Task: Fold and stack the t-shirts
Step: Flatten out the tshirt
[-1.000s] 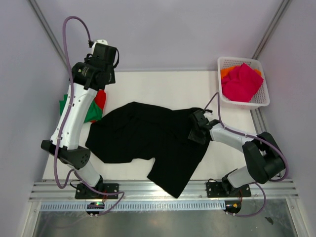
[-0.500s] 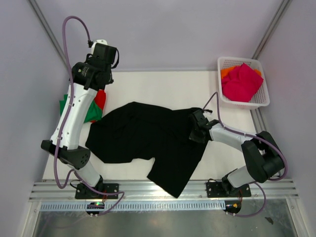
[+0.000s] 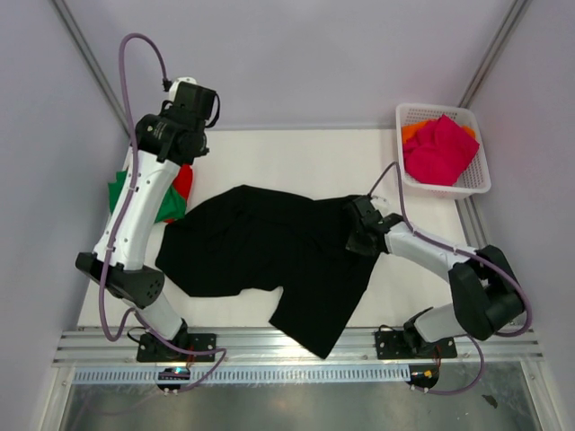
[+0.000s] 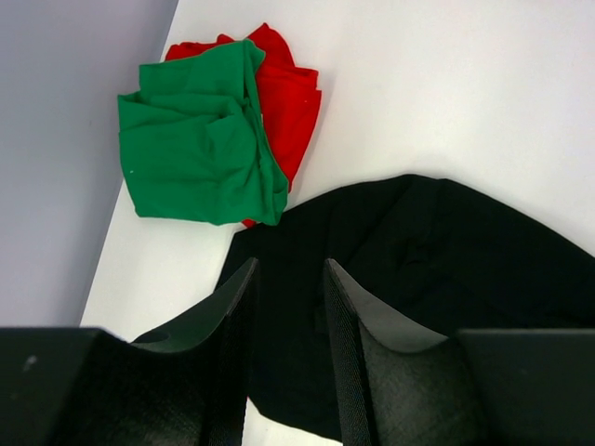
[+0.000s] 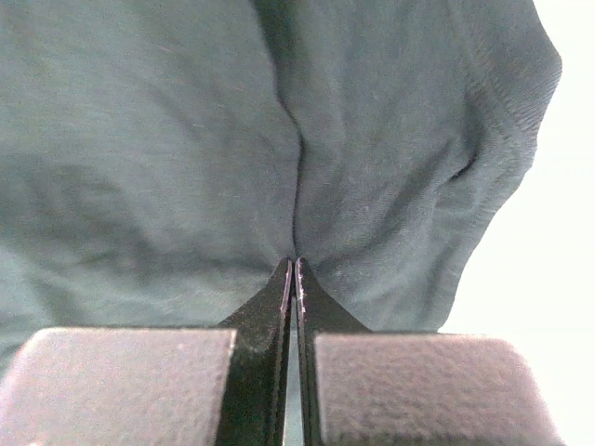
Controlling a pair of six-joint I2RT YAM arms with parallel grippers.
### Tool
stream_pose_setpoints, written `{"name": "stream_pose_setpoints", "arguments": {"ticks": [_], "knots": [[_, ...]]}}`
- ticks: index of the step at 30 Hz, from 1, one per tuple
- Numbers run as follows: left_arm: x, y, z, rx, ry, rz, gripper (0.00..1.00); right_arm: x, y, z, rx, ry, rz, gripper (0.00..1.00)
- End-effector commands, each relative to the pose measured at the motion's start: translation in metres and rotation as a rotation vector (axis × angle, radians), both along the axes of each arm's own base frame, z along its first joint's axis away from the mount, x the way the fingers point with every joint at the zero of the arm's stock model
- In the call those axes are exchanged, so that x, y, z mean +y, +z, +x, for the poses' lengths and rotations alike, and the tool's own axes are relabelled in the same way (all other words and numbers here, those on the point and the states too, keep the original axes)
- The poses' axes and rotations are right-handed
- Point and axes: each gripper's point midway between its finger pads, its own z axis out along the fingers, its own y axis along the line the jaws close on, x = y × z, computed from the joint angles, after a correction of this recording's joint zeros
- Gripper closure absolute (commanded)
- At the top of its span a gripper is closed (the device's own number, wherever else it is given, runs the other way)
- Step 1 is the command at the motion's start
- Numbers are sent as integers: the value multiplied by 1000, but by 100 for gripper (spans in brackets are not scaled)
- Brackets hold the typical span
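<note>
White surface between pale walls, and the black t-shirt lies crumpled across its middle. The shirt's long axis runs left to right, and one flap trails toward me over the near edge onto the rail.

What matters for my next move is that nearly all of the shirt lies to the left of the right tool. That tool sits at the shirt's right-hand end. Its jaws are pressed together on a small ridge of black cloth, and the creases run straight into the tips. I judge that pulling right or lifting from there would stretch the shirt along its length.

The left tool hangs above the shirt's far-left part, partly open with nothing between its jaws. It is the nearer one to that end, so I'd use it for the opposite grip.

The green shirt lies folded on the red shirt at the left edge of the surface. That pile is just beside the black cloth, and from the wrist view I can't tell whether they touch. I'd watch that it doesn't get dragged along.

The basket at the far right holds the magenta-pink shirt over an orange shirt, well apart from the black one.
</note>
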Motion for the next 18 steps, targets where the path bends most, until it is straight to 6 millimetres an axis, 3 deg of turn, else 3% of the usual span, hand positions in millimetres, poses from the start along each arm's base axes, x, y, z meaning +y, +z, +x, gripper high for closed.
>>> {"name": "stream_pose_setpoints", "arguments": {"ticks": [1,4,7,13,18], "knots": [[-2,5,-1,-31,8,-33,64,-2,57,28,-162,-4,-3,97],[-3,-1,0,-21,11,-34,65,-4,91,40,-232,-19,7,97],[-7,-9,2,-3,3,-40,65,-6,109,50,-268,-18,6,97],[-5,-18,2,28,14,-20,67,-11,111,54,-252,-12,-21,97],[-2,-14,0,18,17,-9,67,-12,97,49,-211,-9,-29,97]]}}
